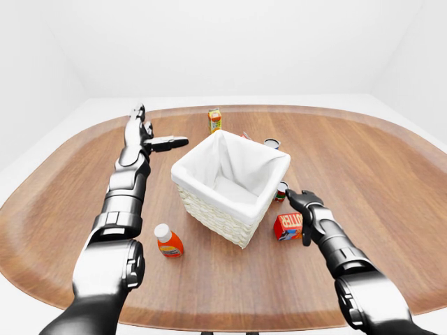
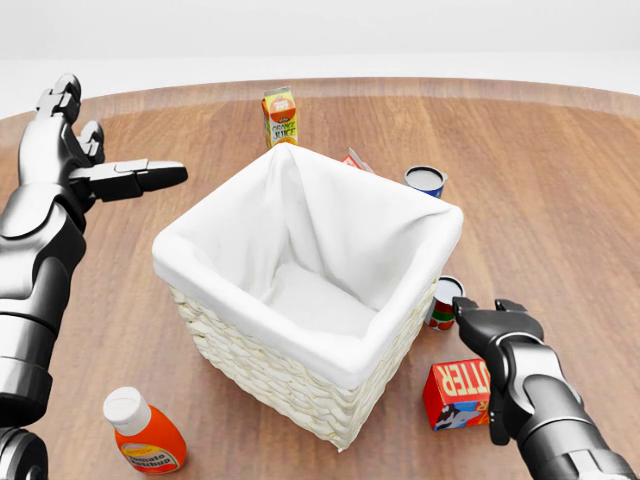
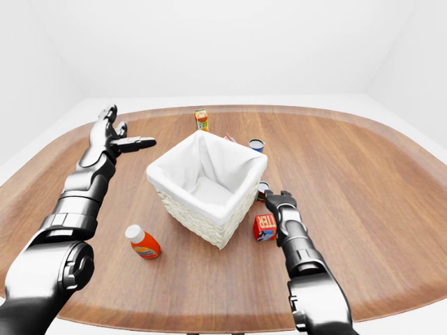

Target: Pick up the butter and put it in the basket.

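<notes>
- Right hand point(image 2: 492, 335) is near right, just right of the butter point(image 2: 458, 392). Fingers spread, one running down the box's right face, others above it. Not closed round it; actual contact can't be confirmed.
- Butter is a red box on the table point(image 2: 570, 170), just off the basket's point(image 2: 300, 350) near-right corner, upright-ish, lettered face toward the camera.
- Orange bottle point(image 2: 145, 433) with a white cap lies tilted at near left, apart from the basket's near-left wall.
- Basket is woven, with a white cloth liner, and sits mid-table turned corner-on. Its tall near-right wall stands between butter and opening.
- A small can point(image 2: 444, 301) stands right against the basket's right side, just beyond the butter and beside the right hand's fingertips. Tight spot.
- Left hand point(image 2: 95, 165) is held up at far left, well clear of the basket. One finger points right, the rest spread; holding nothing.
- Second can point(image 2: 425, 180), blue-sided, is beyond the basket's far-right corner; a small red-and-white pack point(image 2: 355, 160) peeks over the rim beside it.
- Juice carton point(image 2: 280, 116) stands upright farthest out, past the basket's far corner.
</notes>
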Controlling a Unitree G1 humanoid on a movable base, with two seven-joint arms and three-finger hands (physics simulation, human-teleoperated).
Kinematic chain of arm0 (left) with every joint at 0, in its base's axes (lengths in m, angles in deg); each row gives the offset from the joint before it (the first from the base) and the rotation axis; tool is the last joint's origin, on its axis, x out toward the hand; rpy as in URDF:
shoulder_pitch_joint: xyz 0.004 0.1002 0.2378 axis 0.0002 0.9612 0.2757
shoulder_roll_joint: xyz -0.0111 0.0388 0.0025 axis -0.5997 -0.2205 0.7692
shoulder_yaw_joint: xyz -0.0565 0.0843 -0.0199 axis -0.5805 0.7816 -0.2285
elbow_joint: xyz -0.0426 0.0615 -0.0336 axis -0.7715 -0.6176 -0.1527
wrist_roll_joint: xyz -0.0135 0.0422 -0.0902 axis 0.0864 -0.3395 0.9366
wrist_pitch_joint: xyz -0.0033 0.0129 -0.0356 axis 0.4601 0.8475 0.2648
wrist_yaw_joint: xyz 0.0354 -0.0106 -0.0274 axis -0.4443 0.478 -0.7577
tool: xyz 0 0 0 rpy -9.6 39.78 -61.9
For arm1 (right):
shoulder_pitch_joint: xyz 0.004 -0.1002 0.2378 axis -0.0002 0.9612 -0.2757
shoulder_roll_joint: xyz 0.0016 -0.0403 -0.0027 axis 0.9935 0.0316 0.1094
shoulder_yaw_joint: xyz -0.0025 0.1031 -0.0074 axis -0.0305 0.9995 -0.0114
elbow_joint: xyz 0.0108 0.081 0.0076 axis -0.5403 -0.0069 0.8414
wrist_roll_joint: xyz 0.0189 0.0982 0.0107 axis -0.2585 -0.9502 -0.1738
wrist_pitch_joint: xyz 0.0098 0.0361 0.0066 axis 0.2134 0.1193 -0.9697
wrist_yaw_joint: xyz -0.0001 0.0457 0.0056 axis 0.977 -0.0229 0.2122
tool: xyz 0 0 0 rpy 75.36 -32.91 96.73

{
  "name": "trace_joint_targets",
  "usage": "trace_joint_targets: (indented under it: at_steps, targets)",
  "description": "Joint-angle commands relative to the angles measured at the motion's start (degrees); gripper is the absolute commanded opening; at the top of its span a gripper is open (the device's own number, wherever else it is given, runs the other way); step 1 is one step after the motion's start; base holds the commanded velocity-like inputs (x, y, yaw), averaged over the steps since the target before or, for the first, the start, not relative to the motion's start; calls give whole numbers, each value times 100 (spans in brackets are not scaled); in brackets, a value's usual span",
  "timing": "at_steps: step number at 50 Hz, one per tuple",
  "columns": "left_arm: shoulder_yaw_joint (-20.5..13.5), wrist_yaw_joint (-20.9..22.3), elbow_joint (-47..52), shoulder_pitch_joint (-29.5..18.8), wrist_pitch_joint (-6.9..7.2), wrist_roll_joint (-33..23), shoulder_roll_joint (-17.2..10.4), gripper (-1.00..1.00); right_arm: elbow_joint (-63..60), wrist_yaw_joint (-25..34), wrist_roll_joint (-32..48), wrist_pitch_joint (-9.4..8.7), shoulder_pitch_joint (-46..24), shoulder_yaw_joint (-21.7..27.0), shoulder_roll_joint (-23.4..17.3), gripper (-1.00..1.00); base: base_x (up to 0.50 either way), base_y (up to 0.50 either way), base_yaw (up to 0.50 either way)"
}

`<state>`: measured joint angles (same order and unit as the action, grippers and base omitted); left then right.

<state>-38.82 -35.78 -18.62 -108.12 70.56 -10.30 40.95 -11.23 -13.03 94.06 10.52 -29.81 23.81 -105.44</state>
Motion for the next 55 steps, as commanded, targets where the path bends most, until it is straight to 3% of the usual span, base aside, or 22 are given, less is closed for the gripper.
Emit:
trace_joint_targets:
  at_steps: [1,16,39,40,41,55]
  targets:
    - [-8,35,-251,-61,0,0,-18,100,1003,-570,-200,0,-362,-180,48,100,0,0,0]
    - [-9,49,-450,-110,0,11,-24,100,1623,-907,-363,0,-517,-338,121,100,0,0,0]
    - [-41,111,-821,-168,0,38,-67,100,1972,-935,-221,0,-534,-431,290,100,0,0,0]
    - [-43,112,-826,-169,0,41,-73,100,1968,-957,-198,0,-511,-437,288,39,0,0,0]
    - [-46,114,-847,-171,0,44,-78,100,1967,-961,-169,0,-497,-448,286,-100,0,0,0]
    - [-56,106,-914,-192,0,67,-106,100,1927,-970,-84,0,-428,-435,309,-100,0,0,0]
